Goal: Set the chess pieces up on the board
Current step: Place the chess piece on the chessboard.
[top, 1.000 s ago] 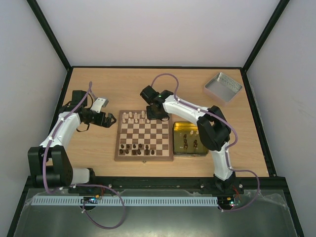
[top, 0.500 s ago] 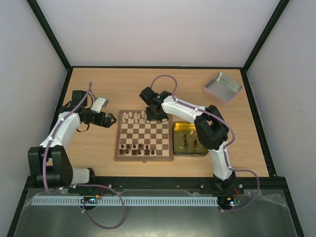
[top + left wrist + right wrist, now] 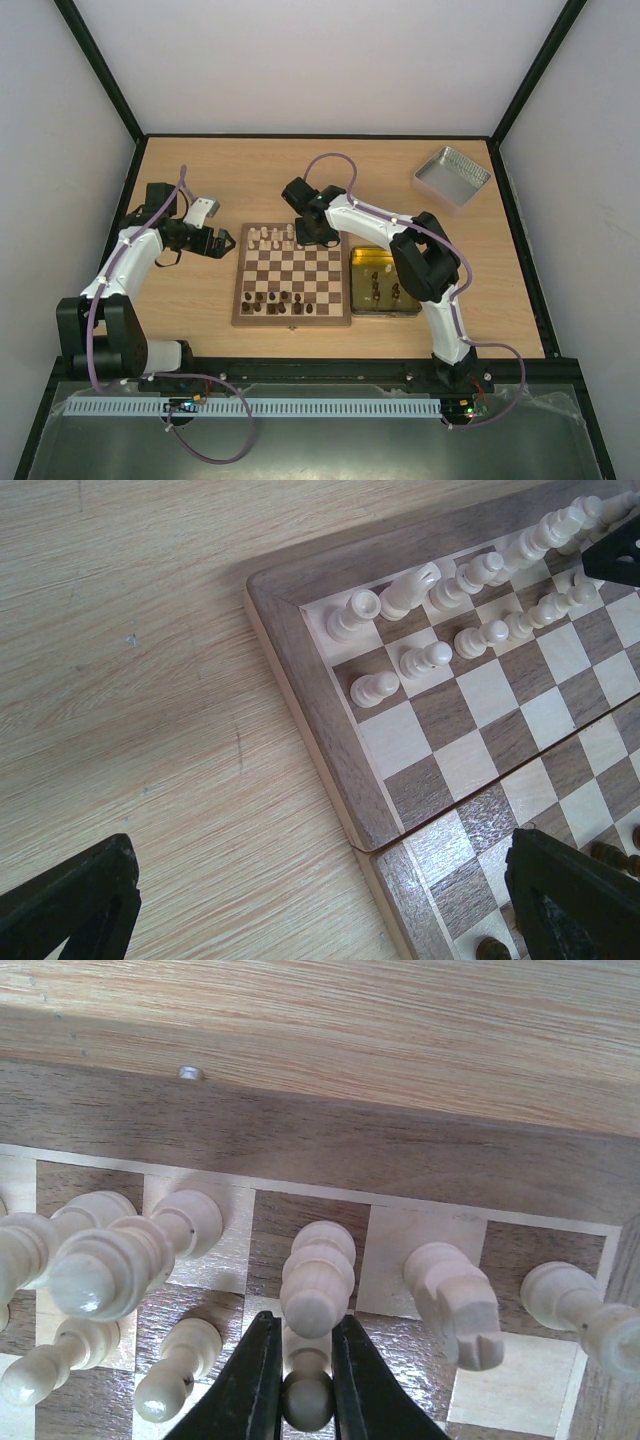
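Note:
The board [image 3: 292, 318] lies mid-table with cream chess pieces [image 3: 275, 237] on its far two rows and dark pieces [image 3: 280, 298] on its near rows. My right gripper [image 3: 312, 236] hangs over the far right part of the board. In the right wrist view its black fingers [image 3: 255, 1380] press both sides of a cream pawn [image 3: 307, 1398] standing in the second row, behind a taller cream piece [image 3: 318, 1280]. My left gripper [image 3: 222, 243] hovers open beside the board's left edge [image 3: 330, 720], holding nothing.
A yellow tin [image 3: 385, 252] right of the board holds several dark pieces [image 3: 385, 288]. A silver lid [image 3: 451, 176] sits at the far right. A cream knight stands close to the right of the gripped pawn.
My right gripper has moved slightly down over the far rows. The left arm has stayed still.

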